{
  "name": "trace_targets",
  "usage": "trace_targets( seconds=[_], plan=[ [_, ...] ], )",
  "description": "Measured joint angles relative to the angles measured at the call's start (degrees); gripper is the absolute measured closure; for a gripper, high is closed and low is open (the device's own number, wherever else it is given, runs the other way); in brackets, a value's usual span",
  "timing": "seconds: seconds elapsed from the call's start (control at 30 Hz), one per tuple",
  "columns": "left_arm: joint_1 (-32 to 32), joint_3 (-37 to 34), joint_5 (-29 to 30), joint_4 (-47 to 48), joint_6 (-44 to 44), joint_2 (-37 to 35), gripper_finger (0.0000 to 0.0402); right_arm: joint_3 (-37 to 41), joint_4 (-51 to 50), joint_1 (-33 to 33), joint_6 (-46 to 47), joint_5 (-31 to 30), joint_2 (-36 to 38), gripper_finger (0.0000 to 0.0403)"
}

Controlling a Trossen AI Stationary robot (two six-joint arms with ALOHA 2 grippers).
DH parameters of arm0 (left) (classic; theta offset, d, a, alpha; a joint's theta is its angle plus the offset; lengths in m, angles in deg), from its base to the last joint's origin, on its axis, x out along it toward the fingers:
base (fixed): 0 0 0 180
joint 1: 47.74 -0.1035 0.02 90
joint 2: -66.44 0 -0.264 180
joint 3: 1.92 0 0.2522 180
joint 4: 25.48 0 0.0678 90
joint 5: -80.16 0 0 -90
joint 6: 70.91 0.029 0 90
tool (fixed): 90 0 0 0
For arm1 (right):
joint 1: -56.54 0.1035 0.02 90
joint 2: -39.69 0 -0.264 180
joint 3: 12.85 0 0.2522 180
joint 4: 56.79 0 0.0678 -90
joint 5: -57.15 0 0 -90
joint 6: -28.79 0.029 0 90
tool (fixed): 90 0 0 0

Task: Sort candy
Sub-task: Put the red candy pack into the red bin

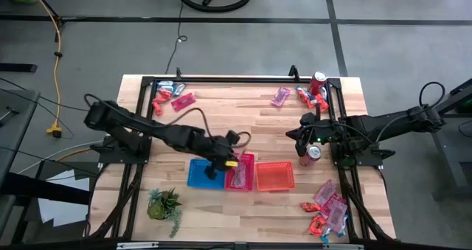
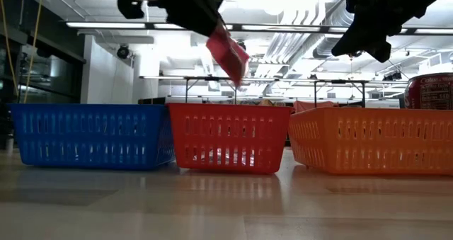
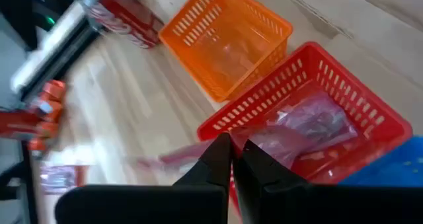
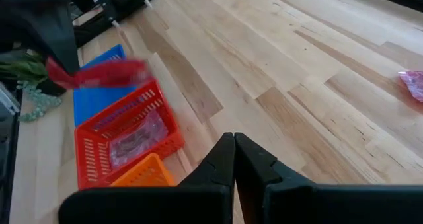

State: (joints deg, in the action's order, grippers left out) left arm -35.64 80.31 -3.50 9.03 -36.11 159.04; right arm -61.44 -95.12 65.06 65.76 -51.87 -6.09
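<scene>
Above the red basket (image 1: 241,172), the left gripper (image 1: 228,160) hangs with its fingers clenched on a red candy packet (image 2: 228,53), which dangles clear of the basket's rim in the low view. One pink packet (image 3: 310,121) already lies inside that basket. The blue basket (image 1: 200,173) touches the red one on one side; the orange basket (image 1: 274,176) stands just beside it on the other, a narrow gap showing between their walls. The right gripper (image 1: 301,138) waits closed and empty over bare wood, near a red soda can (image 1: 313,154) at the table's right rail. Between the two grippers the tabletop (image 1: 251,125) lies open. The remaining candy sits at the margins: a cluster (image 1: 168,96) by the far left corner, another (image 1: 308,96) near the far right corner beside a second can (image 1: 318,80), and a heap (image 1: 327,206) at the near right edge. A small potted plant (image 1: 164,204) occupies the near left corner.
</scene>
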Motion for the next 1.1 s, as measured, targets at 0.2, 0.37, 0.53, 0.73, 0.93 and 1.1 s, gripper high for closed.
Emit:
trace_targets(
  seconds=[0.2, 0.37, 0.53, 0.73, 0.93, 1.1],
  plan=[
    [2.8, 5.1, 0.2, 2.3, -6.0, 7.2, 0.0401, 0.0, -0.9, 0.0, -2.0, 0.4, 0.0, 0.0402],
    [4.7, 5.5, 0.9, 7.3, -13.1, 10.8, 0.0401, 0.0, -1.4, 0.0, -2.5, 0.4, 0.0, 0.0402],
    [5.3, 5.5, 0.1, 7.4, -18.0, 14.1, 0.0401, 0.0, -1.3, 0.0, -2.5, 0.4, 0.0, 0.0402],
    [5.0, 5.5, 0.0, 6.8, -19.7, 13.5, 0.0396, 0.0, -0.4, 0.0, -2.5, 1.3, 0.1, 0.0402],
    [4.0, 6.9, -1.8, 6.9, -19.7, 12.4, 0.0345, 0.0, 0.6, 0.0, -2.5, 1.7, 0.9, 0.0377],
    [3.8, 9.6, -1.6, 8.8, -19.7, 11.9, 0.0282, -1.7, 0.0, 0.0, -4.1, 2.1, 1.5, 0.0321]
  ],
)
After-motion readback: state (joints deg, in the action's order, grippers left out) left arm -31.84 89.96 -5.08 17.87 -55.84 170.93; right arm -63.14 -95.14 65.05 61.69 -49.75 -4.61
